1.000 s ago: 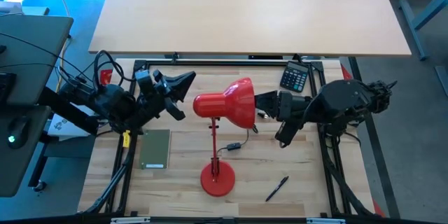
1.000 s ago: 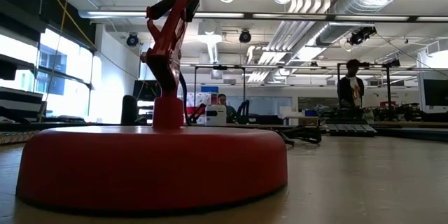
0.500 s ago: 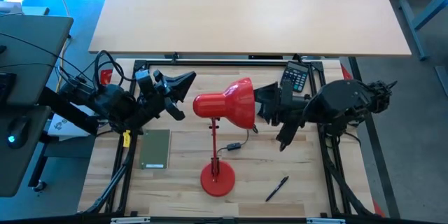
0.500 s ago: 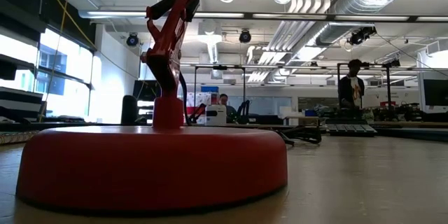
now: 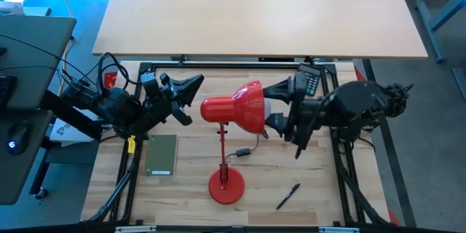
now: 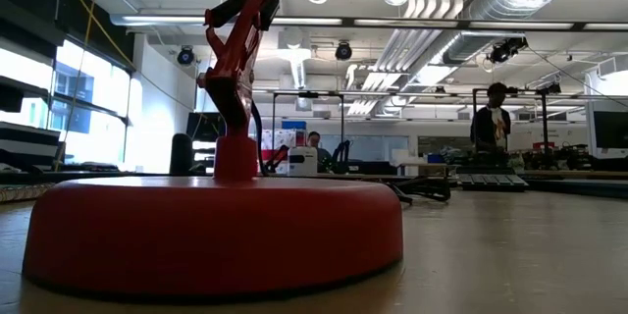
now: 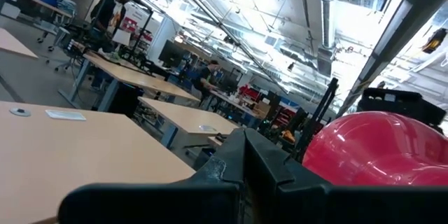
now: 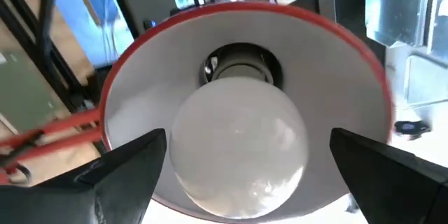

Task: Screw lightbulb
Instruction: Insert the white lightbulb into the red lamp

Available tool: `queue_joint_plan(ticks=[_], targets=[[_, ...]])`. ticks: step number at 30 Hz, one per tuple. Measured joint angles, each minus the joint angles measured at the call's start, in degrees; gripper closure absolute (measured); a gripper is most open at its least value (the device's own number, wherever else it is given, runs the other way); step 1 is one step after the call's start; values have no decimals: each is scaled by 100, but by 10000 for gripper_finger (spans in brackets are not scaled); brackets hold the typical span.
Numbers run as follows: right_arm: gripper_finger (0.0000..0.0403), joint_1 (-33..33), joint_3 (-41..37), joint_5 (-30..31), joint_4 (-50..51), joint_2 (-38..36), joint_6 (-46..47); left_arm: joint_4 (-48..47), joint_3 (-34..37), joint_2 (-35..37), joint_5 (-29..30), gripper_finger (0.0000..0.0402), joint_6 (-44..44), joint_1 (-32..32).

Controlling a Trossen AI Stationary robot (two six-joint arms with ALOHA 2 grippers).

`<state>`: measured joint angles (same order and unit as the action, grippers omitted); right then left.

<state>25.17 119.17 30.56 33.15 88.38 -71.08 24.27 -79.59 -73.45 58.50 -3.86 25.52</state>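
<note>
Lightbulb: we see the lightbulb (image 8: 240, 145) seated in the socket inside the red lamp shade (image 8: 350, 42), its white round end facing the right wrist camera; from above only a pale sliver of it (image 5: 267, 107) shows at the mouth of the shade (image 5: 244, 106).
Right gripper: our right gripper (image 5: 276, 105) sits at the open mouth of the shade, its fingers (image 8: 119, 164) spread wide to either side of the bulb, with a clear gap on each side; it is released and grips nothing.
Bulb to gripper: the bulb lies between the two fingers, not touched by either.
Left gripper: our left gripper (image 5: 191, 87) waits near the narrow rear end of the shade; its fingers are shut.
Lamp: the red desk lamp stands on its round base (image 5: 226, 186) near the front edge of the wooden table (image 5: 313, 182), stem rising to the shade.
Other items: a black pen (image 5: 287, 196) lies right of the base, a calculator (image 5: 306, 80) behind the right arm, a green notebook (image 5: 162, 154) left of the stem.
Room: a person (image 6: 488, 126) stands well beyond the table.
</note>
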Motion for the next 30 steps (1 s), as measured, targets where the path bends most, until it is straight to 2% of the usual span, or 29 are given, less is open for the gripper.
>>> queue_joint_plan(ticks=[4, 12, 17, 25, 27, 30], targets=[[4, 0, 0, -384, 328, -212, 493, -17, 0, 0, -4, 402, 0, 1], [4, -2, 0, -488, 1280, -458, 1334, -27, 0, 0, -4, 402, 0, 2], [4, 0, 0, -726, 1469, -596, 2486, -28, 0, 0, -4, 402, -2, 2], [4, -7, 0, -740, 1772, -1112, 3850, -35, 0, 0, -6, 402, 0, 2], [4, -7, 0, -930, 1779, -1274, 4129, -37, 0, 0, -4, 401, 0, 2], [4, -6, 0, -1525, 1535, -1409, 4768, -37, 0, 0, -4, 402, 0, 2]])
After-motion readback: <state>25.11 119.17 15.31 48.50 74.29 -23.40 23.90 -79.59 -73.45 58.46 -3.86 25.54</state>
